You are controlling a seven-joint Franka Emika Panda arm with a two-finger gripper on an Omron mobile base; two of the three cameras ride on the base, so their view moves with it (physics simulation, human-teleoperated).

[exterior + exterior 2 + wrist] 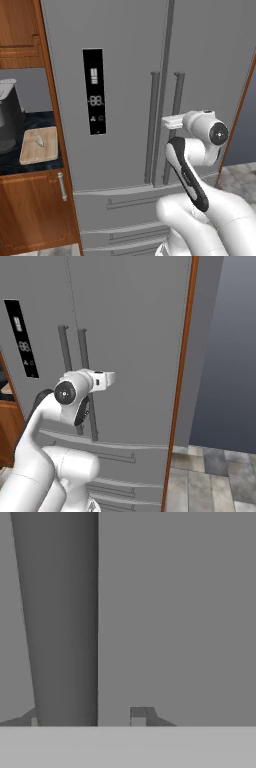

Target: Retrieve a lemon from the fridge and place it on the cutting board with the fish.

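The grey double-door fridge [125,75] [130,316] stands closed, so the lemon is hidden. My gripper [166,121] [111,379] is at mid height against the right door's vertical handle [177,95] [82,351]. In the hand view the handle bar [60,622] runs between my gripper's [85,717] two fingers. One fingertip [140,714] stands a little clear of the bar, so the jaws look open around it. To the left, the tan cutting board [30,155] lies on the dark counter with the small pale fish [40,141] on it.
A dark grey appliance [10,115] stands to the left of the board. Wooden cabinets [35,210] sit under the counter. A black display panel [94,90] is on the left door, with drawers [115,210] below. A wood side panel [182,381] and tiled floor [215,476] lie right of the fridge.
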